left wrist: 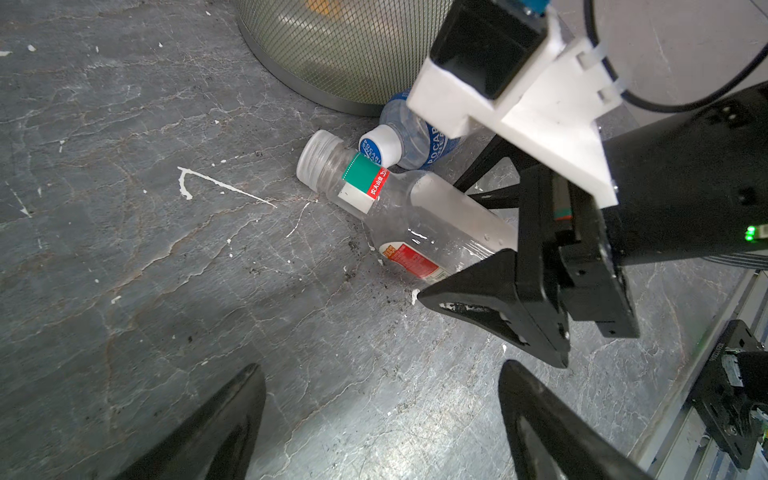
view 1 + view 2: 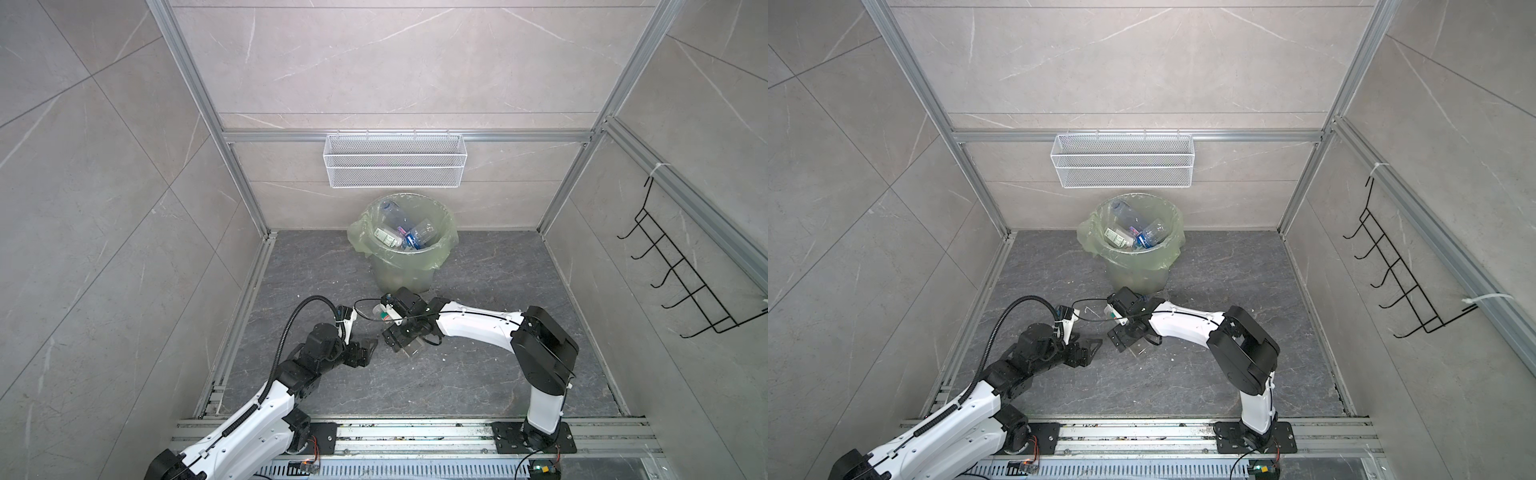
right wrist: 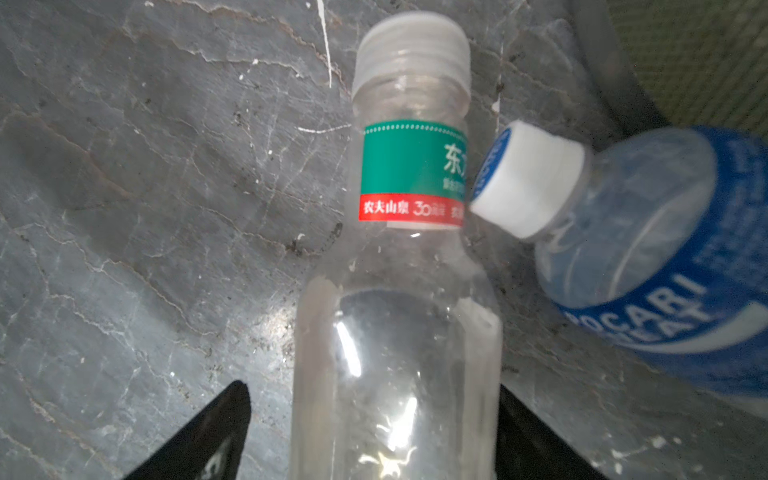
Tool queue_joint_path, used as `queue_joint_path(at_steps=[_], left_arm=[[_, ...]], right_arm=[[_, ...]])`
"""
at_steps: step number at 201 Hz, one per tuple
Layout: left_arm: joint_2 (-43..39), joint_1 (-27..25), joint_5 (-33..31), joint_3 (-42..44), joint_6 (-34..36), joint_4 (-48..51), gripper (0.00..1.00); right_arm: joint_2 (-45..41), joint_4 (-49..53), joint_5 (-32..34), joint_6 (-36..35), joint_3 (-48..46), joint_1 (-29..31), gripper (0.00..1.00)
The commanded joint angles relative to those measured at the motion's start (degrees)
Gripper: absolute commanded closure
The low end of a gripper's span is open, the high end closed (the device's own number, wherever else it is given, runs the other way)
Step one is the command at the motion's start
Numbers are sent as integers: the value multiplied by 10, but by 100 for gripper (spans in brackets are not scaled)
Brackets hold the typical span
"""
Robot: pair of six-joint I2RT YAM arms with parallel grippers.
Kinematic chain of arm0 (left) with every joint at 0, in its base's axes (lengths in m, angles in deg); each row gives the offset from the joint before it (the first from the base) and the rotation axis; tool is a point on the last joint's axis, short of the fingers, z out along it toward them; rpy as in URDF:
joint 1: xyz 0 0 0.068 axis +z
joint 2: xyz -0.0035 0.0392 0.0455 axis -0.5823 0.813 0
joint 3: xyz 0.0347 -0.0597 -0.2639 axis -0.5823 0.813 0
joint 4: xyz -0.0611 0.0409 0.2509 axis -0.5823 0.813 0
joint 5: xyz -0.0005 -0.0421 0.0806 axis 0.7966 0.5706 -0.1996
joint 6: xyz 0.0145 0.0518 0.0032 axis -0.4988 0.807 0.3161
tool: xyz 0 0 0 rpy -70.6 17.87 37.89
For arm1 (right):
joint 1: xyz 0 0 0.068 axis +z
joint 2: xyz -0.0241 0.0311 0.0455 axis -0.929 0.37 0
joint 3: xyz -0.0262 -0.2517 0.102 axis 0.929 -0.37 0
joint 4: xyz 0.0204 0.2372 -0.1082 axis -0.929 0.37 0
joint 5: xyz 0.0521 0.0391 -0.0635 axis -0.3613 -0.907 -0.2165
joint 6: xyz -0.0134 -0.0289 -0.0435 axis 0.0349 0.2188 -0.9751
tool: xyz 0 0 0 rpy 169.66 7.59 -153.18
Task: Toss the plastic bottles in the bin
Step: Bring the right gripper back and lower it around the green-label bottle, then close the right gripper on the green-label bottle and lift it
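A clear bottle [image 1: 415, 224] with a green and red neck label lies on the dark floor [image 3: 124, 208], in front of the bin [image 2: 403, 270]. My right gripper [image 3: 374, 432] straddles its body [image 3: 399, 332]. One finger touches the bottle's side; the other stands a little off it. A blue-labelled bottle [image 3: 648, 257] with a white cap lies beside it, against the bin's foot [image 1: 332, 54]. Several bottles [image 2: 405, 235] lie inside the bin, seen in both top views. My left gripper [image 1: 382, 415] hangs open over bare floor, just left of the right one [image 2: 401, 338].
A white wire mesh basket [image 2: 395, 166] hangs on the back wall above the bin. On the right wall there is a black hook rack [image 2: 681, 266]. Aluminium rails [image 2: 415, 436] run along the front edge by the arm bases.
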Motion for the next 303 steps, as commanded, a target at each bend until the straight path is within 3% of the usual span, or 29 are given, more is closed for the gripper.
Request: queue_joint_path(at_steps=[1,95,149,240,303], left_arm=[[-8,-2,-8,0,3,-15,10],[-7,-2,-10,1,1,-14,10],[-2,-2,-10,0,0,-15,10],[1,-2,-9,-2,0,-15,10],[5,-2,-8,-3,0,-15,10]], right_arm=[[16,11,13,15,21,3,15],[13,0,12,27,-1,6,31],[-11,-19,12,31,-32,6,47],[-198,-112,38,48,-195,10,52],[-349,-123,88,78,-293,13,53]])
